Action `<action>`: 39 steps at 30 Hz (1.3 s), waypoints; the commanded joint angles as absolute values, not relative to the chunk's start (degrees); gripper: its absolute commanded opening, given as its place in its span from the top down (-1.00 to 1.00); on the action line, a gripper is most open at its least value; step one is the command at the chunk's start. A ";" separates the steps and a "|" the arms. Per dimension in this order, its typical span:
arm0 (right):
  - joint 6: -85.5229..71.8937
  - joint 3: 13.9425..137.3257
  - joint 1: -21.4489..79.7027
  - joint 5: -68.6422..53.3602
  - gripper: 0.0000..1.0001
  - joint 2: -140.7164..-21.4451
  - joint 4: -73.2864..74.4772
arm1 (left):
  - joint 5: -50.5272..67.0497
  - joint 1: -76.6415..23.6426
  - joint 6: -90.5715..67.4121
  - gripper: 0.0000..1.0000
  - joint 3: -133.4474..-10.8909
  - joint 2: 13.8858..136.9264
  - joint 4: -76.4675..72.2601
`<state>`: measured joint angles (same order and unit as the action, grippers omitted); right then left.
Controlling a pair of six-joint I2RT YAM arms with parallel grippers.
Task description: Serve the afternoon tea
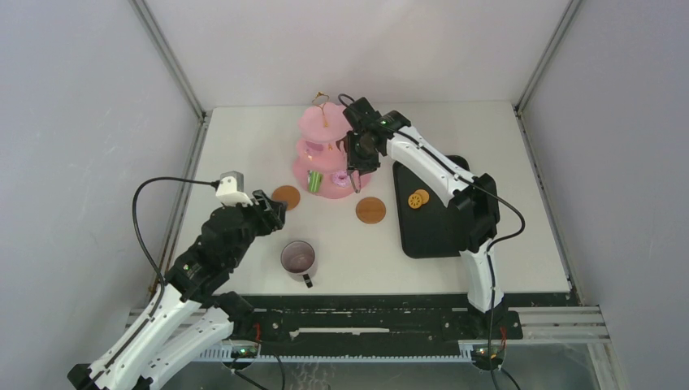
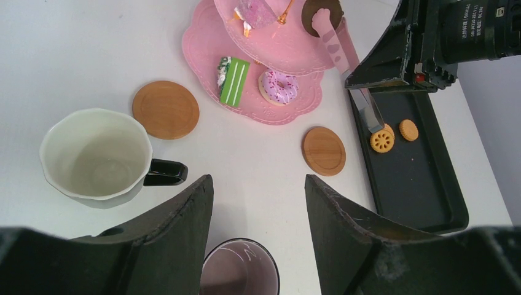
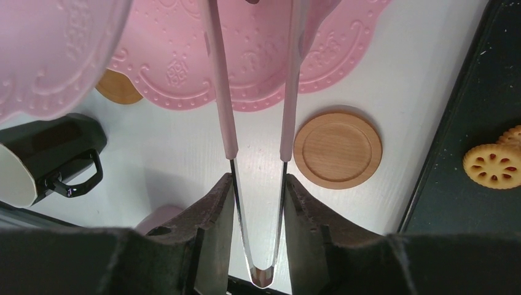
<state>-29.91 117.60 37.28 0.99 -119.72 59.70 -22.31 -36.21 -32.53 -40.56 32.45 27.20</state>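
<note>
Three-tier cake stand (image 1: 325, 154) at the table's (image 1: 244, 146) back centre holds several pastries (image 2: 279, 86); black tray (image 1: 439, 231) by the right edge has two cookies (image 3: 491, 165) unserved; both mugs (image 2: 95, 157) stand off the bare coasters (image 2: 166, 109); right gripper (image 3: 258, 184) pinches the tongs (image 3: 222, 110) over the stand, left gripper (image 2: 258, 184) spread, empty.

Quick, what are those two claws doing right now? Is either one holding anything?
The left gripper is open, holding nothing.
The right gripper is closed on the tongs.
</note>
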 commanded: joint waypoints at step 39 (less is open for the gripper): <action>-31.96 107.08 39.70 3.36 0.18 -105.88 54.78 | -23.24 -35.68 -32.26 -0.23 -40.38 30.45 28.22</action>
